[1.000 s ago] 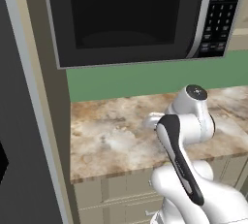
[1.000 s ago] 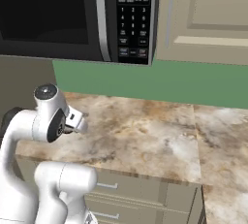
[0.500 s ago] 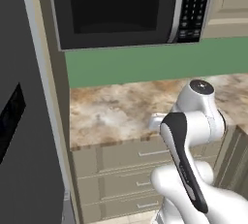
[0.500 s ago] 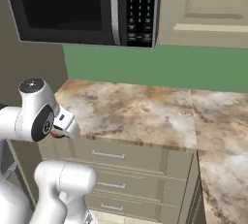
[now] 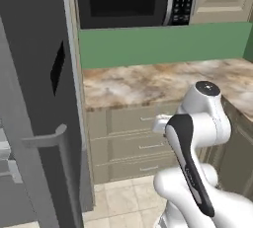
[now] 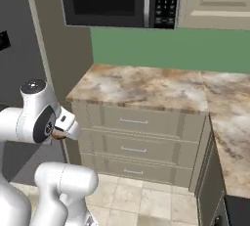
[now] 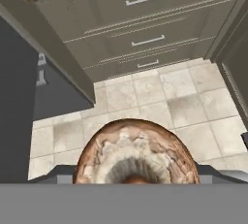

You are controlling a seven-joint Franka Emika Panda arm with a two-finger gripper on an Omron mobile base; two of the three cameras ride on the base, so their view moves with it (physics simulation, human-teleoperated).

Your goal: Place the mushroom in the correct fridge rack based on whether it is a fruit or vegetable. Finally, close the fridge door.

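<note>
The mushroom [image 7: 136, 152], brown with paler streaks, sits big at the bottom of the hand view above the tiled floor. My gripper [image 7: 136, 178] is shut on the mushroom, and its fingers show on both sides of it. In the right base view the gripper [image 6: 61, 131] points down and right off the arm, with a brown bit of the mushroom [image 6: 58, 135] showing under it. The fridge door [image 5: 39, 94] stands swung open at the left of the left base view, with its black display [image 5: 58, 67] and vertical bar handle [image 5: 64, 172]. The same fridge door [image 6: 19, 49] lies left of the arm.
A marble counter [image 5: 163, 81] over grey drawers [image 5: 143, 145] runs ahead, with a microwave [image 5: 128, 0] above and a green wall behind. A second counter run [image 6: 234, 142] turns the corner at the right. Tiled floor [image 7: 160, 97] lies below the hand.
Both base views have shifted: the camera has backed away from the counter and turned left, so the fridge door and floor now show. The arm keeps the same pose.
</note>
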